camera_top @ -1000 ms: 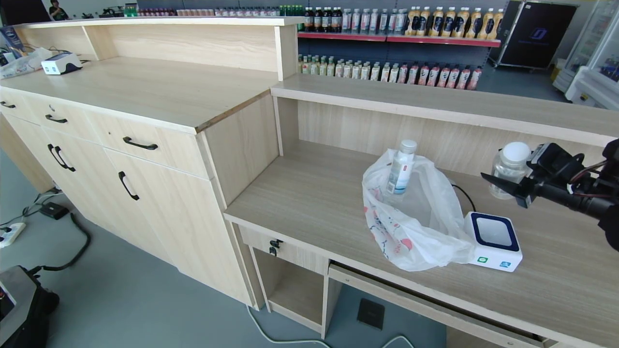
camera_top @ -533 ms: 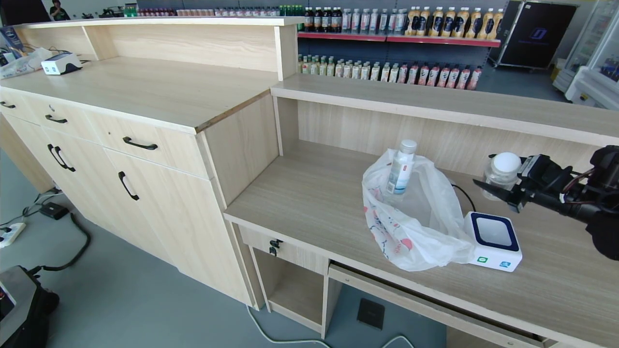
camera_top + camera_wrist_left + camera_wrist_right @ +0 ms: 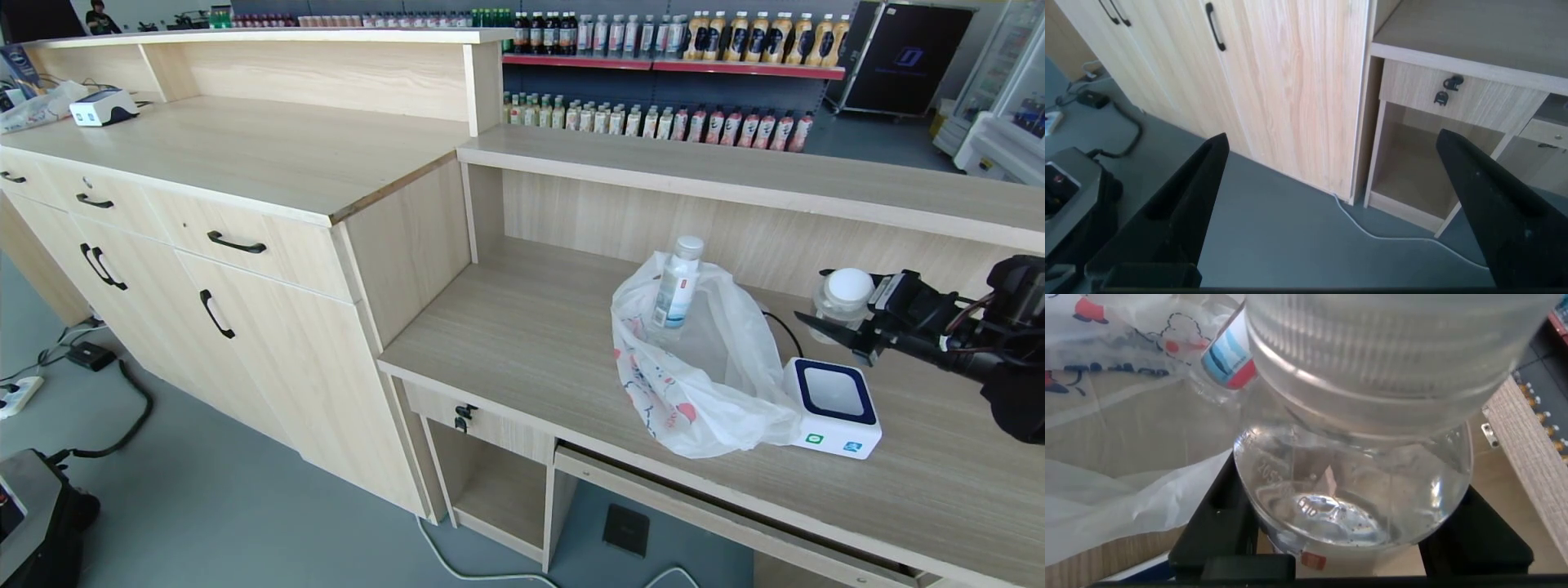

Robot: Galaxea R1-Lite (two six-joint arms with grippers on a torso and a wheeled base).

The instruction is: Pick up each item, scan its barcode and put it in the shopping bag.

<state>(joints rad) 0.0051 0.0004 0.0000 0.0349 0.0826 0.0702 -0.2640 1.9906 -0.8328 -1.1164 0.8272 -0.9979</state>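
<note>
Jar (image 3: 841,296), the clear one with the white lid, is sitting between the fingers of the right pincer (image 3: 812,296), which is clamped on it from both sides, low down on the glassy body. From the right wrist view you can see the black fingers (image 3: 1221,531) hugging the base, and the lid end fills the top of the shot. The jar is just past the far edge of the white barcode scanner (image 3: 833,404) and a bit right of the shopping bag (image 3: 702,384). Can't tell if its base touches the bench (image 3: 531,327) or hangs just over it.

The bag is slumped open on the bench, pressed up against the scanner's left side. A small clear bottle (image 3: 678,286) with a white cap and a red and white label stands upright inside it, toward the far side.

Left pincer (image 3: 1331,212) is way off on the left, high up over the grey floor (image 3: 1274,237) in front of the wooden cabinet doors (image 3: 1290,82), fingers spread wide apart with nothing between them.
</note>
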